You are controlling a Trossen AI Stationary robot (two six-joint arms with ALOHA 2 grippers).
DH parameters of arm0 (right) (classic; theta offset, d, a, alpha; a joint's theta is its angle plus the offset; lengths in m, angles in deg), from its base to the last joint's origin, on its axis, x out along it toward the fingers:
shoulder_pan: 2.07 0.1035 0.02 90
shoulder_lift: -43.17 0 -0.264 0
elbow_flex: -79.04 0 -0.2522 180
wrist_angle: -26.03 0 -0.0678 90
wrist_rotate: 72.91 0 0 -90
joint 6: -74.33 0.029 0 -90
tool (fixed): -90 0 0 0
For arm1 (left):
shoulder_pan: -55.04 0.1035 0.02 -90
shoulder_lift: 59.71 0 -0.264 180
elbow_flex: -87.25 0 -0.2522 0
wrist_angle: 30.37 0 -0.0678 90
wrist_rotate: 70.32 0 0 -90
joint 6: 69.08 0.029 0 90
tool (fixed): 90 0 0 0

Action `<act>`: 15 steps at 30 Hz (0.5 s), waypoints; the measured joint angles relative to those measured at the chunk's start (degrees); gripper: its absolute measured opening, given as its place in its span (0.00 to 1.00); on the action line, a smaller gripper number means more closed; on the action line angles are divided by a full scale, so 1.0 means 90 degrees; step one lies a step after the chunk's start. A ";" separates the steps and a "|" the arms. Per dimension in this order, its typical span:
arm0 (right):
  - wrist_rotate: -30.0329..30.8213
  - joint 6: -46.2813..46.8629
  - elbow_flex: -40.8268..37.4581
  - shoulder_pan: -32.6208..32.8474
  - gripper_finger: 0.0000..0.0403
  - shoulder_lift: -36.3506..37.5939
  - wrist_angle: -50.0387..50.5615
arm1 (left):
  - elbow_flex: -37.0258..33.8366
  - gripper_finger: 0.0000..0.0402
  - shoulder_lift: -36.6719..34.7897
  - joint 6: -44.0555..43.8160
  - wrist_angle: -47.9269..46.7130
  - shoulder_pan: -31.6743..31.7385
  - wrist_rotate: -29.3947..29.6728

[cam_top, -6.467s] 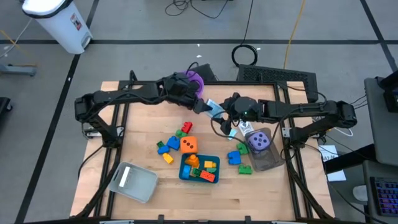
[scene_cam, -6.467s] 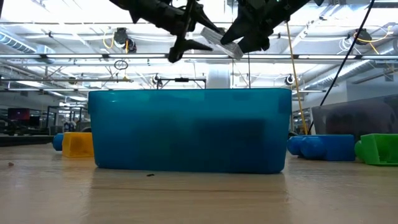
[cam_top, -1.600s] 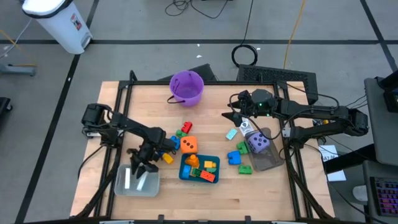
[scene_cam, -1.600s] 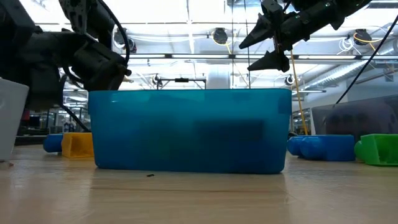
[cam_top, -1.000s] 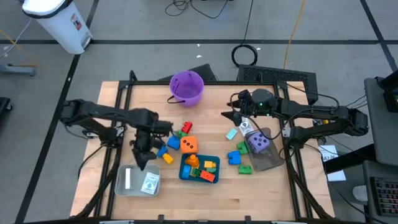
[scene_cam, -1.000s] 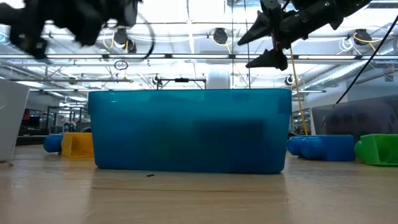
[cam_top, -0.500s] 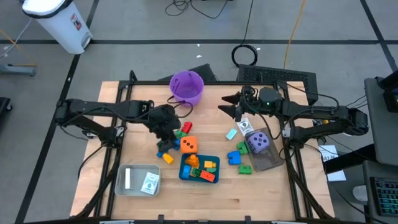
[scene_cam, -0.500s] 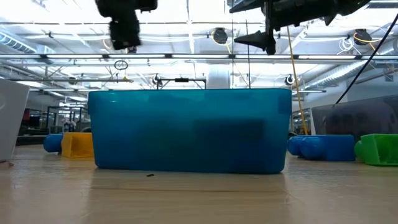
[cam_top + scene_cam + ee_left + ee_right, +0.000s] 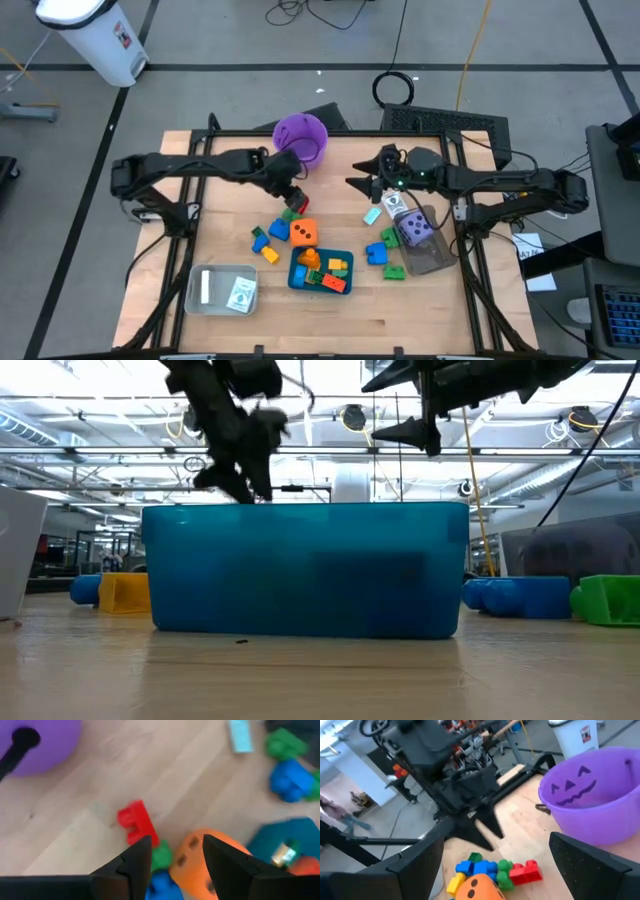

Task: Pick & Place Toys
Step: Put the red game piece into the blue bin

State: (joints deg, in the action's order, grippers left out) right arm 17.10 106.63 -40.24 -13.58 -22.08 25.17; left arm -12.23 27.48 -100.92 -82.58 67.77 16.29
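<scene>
Left end effector (image 9: 291, 193) is back from the grey tray (image 9: 196, 300), card (image 9: 240, 294) dropped there. It's now over the red brick (image 9: 137, 821) beside the orange die (image 9: 304, 233), jaws part-open, empty. Right end effector (image 9: 362, 183) waits wide near the bucket (image 9: 301, 139).

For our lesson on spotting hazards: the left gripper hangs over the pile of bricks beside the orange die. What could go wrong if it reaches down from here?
1. The red brick touches a green brick, with the orange die close by, so the left gripper's open fingers may catch two pieces or knock the die aside.
2. The right gripper, open, hovers nearby over the table; both arms reaching toward the middle could collide.
</scene>
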 joint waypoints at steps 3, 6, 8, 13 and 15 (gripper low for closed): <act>-0.0006 0.0039 -0.0002 0.0003 0.89 -0.0098 0.0008 | -0.0002 0.50 0.0415 -0.0002 0.0026 0.0181 -0.0003; -0.0008 0.0142 -0.0002 0.0001 0.89 -0.0153 0.0050 | -0.0002 0.56 0.0782 -0.0036 0.0117 0.0290 -0.0196; -0.0009 0.0164 -0.0002 0.0000 0.89 -0.0161 0.0051 | -0.0002 0.61 0.1025 -0.0057 0.0200 0.0318 -0.0404; -0.0009 0.0153 -0.0002 0.0000 0.89 -0.0161 0.0085 | -0.0002 0.70 0.1439 -0.0035 0.0330 0.0277 -0.0443; -0.0009 0.0149 -0.0002 0.0000 0.89 -0.0161 0.0081 | -0.0002 0.73 0.1579 0.0028 0.0389 0.0263 -0.0421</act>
State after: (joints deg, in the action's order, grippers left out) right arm 17.02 107.97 -40.26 -13.57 -23.53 25.90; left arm -12.25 41.69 -100.66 -79.07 70.14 12.50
